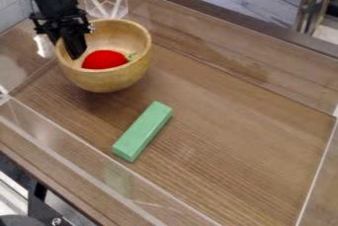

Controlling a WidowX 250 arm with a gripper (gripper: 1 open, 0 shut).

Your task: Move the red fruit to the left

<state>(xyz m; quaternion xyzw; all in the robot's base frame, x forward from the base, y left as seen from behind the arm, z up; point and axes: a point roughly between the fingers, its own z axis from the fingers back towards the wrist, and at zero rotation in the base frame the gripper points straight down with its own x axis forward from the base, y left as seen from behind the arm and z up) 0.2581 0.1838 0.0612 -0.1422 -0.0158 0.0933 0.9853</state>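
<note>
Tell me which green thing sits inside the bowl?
The small pale-green piece beside the red fruit in the wooden bowl; the long green block lies out on the table.

Wooden table (238, 92) (clear walls (321, 186)).

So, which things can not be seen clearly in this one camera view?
- Gripper fingertips: dark, overlapping the bowl rim; a grip is unclear.
- Red fruit: lower part hidden by the bowl wall.
- Small green piece: too small to identify.
- Arm: cut off at the top edge.

red fruit (106, 60) | matte, rounded | lies inside wooden bowl (122, 76) | left edge seemingly hidden
</note>
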